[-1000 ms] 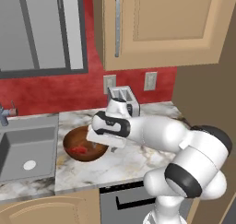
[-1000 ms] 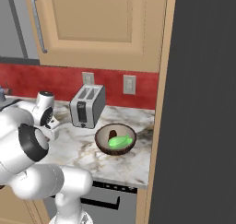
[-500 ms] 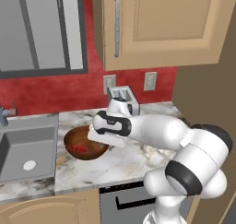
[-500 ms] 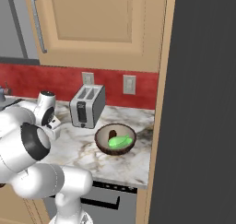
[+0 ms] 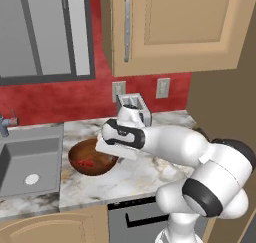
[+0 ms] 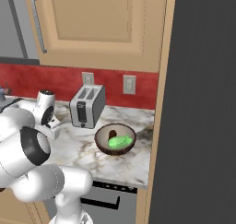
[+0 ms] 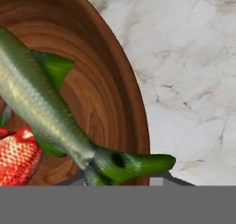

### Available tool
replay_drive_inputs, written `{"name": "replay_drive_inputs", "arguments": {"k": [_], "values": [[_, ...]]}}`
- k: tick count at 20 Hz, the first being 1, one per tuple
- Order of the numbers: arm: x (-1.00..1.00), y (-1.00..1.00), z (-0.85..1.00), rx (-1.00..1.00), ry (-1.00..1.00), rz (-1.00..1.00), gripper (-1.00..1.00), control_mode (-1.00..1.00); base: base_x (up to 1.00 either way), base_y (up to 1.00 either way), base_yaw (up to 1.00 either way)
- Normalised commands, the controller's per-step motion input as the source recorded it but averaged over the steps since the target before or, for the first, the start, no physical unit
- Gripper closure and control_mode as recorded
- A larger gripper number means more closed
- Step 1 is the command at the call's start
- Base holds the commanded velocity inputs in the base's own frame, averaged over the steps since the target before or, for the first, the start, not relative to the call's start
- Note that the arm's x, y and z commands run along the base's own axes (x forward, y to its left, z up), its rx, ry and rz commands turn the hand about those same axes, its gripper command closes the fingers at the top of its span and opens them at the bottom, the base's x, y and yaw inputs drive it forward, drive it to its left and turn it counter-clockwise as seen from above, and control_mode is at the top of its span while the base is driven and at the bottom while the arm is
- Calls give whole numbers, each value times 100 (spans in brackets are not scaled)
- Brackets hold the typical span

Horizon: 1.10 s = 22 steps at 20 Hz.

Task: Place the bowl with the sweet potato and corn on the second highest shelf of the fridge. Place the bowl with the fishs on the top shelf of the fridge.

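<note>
The wide reddish-brown wooden bowl with the fishs (image 5: pixel 82 157) sits on the marble counter beside the sink. Its red fish (image 5: pixel 86 163) shows inside. My gripper (image 5: pixel 107 149) is down at the bowl's right rim, mostly hidden under the white hand. Up close, the green and whitish fish (image 7: pixel 41 103) lies across the bowl (image 7: pixel 115 80) with the red fish (image 7: pixel 16 156) beside it. My gripper (image 7: pixel 124 180) has its tips spread wide, open, either side of the rim. The small dark bowl (image 6: pixel 115 148) holds the lime-green corn (image 6: pixel 120 141) and the brown sweet potato (image 6: pixel 112 135).
A toaster (image 5: pixel 134 107) stands against the red wall just behind my hand, also the toaster (image 6: pixel 86 105) left of the small bowl. The sink (image 5: pixel 30 157) lies left of the wooden bowl. A tall dark grey panel (image 6: pixel 203 103) rises at the counter's right end.
The hand has eased slightly lower towards the wooden bowl's rim; both bowls stay where they were.
</note>
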Motion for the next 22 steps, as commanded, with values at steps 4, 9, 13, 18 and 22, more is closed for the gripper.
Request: {"name": "replay_drive_inputs", "arguments": {"k": [4, 9, 13, 18, 22], "values": [[-84, -27, 43, 0, -5, -11, 100, -100, 0, 0, 0], [-100, -58, 77, 0, -12, -17, 100, -100, 0, 0, 0], [-100, -84, 99, 1, -14, -21, 100, -100, 0, 0, 0], [-88, -87, 100, 0, -13, -24, 100, -100, 0, 0, 0], [-84, -100, 100, 0, -8, -22, 100, -100, 0, 0, 0]]}}
